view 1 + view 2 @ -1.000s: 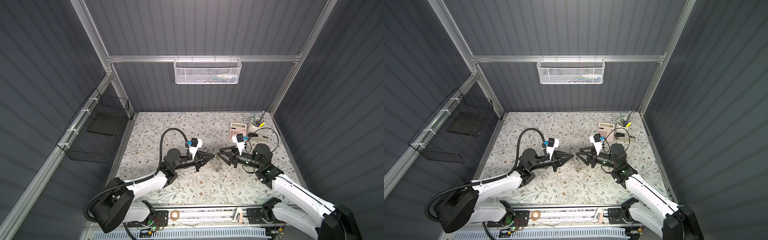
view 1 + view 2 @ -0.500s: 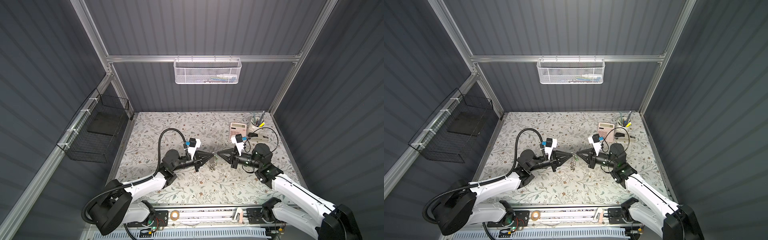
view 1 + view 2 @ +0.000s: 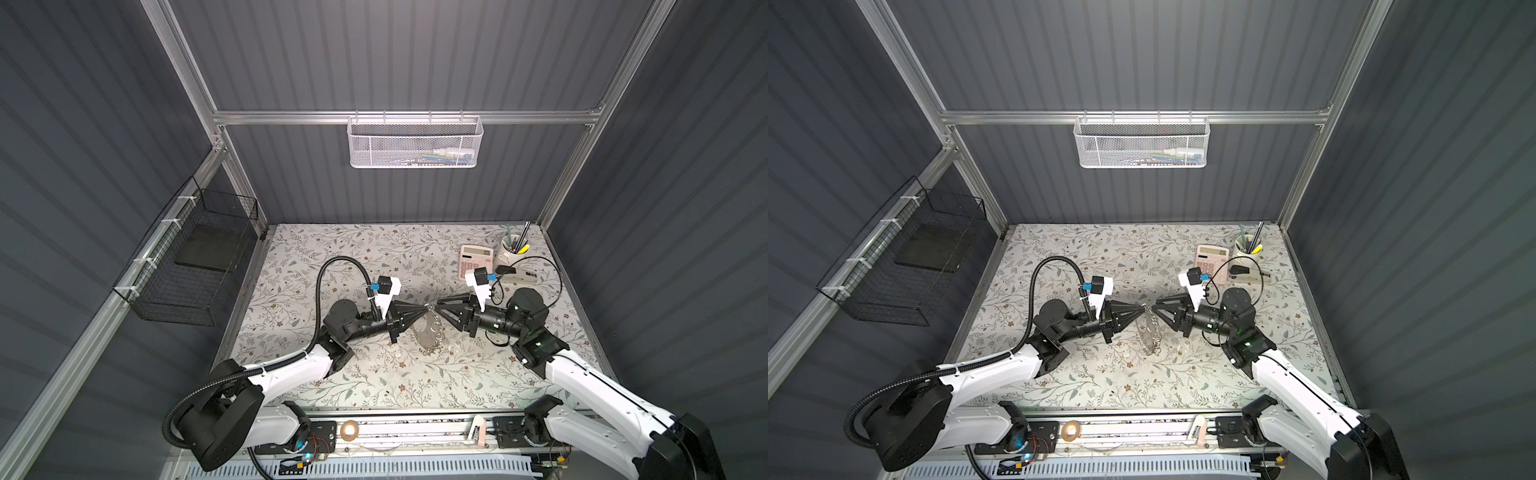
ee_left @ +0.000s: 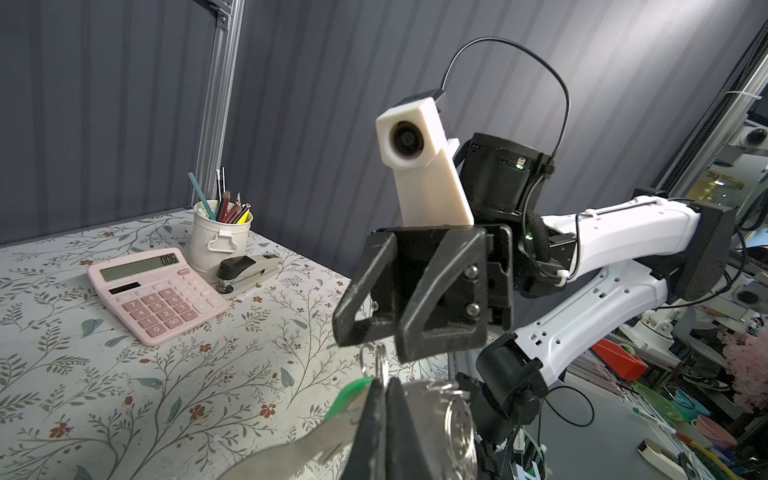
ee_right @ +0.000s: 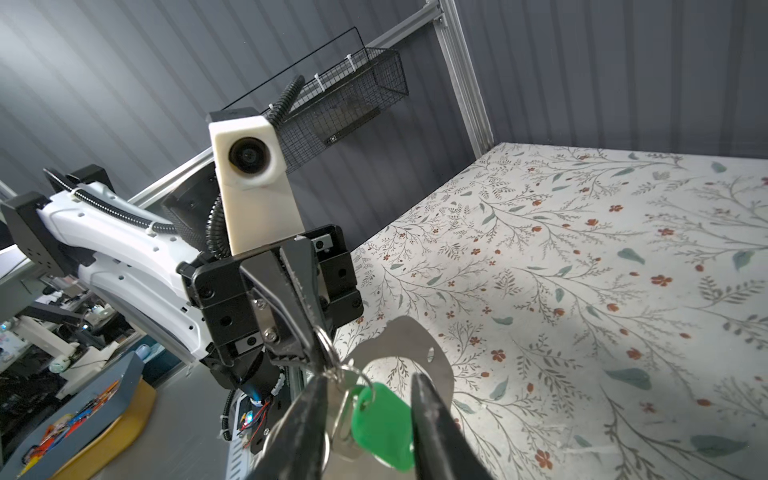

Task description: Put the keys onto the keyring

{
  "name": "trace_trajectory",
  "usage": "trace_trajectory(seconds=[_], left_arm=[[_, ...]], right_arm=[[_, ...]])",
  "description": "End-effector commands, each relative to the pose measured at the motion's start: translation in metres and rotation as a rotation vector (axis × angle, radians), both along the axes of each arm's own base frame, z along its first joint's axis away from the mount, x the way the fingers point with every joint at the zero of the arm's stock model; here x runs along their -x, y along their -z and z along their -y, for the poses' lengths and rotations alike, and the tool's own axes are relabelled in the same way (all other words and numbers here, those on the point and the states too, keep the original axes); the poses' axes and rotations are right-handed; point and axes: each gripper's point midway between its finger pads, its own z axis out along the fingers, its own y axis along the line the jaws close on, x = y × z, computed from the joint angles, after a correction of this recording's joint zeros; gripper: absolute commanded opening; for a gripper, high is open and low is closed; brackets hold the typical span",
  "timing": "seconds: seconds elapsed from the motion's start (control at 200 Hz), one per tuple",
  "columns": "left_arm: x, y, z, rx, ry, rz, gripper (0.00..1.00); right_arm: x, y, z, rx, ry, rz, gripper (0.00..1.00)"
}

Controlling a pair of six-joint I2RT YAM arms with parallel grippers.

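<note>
The keyring (image 3: 432, 338) hangs over the middle of the mat as a loop fringed with silvery rings and a flat metal tag. My left gripper (image 3: 424, 308) is shut on a small ring at its top, seen close in the left wrist view (image 4: 384, 384). The keys show as one green-headed key (image 5: 384, 419) dangling from that ring bunch. My right gripper (image 3: 439, 308) faces the left one tip to tip. It is open, and in the right wrist view (image 5: 368, 380) its fingers stand on either side of the green head.
A pink calculator (image 3: 476, 262), a white pen cup (image 3: 512, 249) and a stapler (image 3: 517, 274) sit at the back right of the flowered mat. A black wire basket (image 3: 195, 257) hangs on the left wall and a white mesh basket (image 3: 415, 141) on the back rail.
The right gripper was open a second ago, closed at the left gripper's tips half a second ago, and has parted again. The left gripper stays shut on the ring.
</note>
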Motion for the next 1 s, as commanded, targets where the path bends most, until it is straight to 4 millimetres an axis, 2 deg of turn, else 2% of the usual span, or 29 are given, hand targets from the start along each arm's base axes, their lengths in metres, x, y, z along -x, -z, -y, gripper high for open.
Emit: trace_trajectory(seconds=[0.0, 0.09, 0.245, 0.535, 0.831, 0.991], left_arm=[[0.009, -0.024, -0.002, 0.062, 0.025, 0.052, 0.0], [0.01, -0.025, -0.001, 0.064, 0.042, 0.051, 0.0], [0.012, -0.026, 0.001, 0.073, 0.059, 0.047, 0.0], [0.007, -0.03, 0.002, 0.099, 0.037, 0.053, 0.0], [0.004, -0.032, 0.004, 0.109, 0.037, 0.054, 0.0], [0.004, -0.032, 0.005, 0.114, 0.037, 0.052, 0.0]], right_arm=[[0.002, -0.008, 0.003, -0.024, 0.005, 0.037, 0.47], [0.0, -0.005, -0.001, -0.016, -0.012, 0.022, 0.49], [-0.002, 0.0, -0.005, -0.008, -0.033, -0.001, 0.48], [0.003, -0.002, -0.009, -0.012, -0.072, 0.001, 0.31], [0.011, -0.003, -0.016, -0.019, -0.132, 0.002, 0.32], [0.011, -0.003, -0.017, -0.014, -0.131, 0.004, 0.21]])
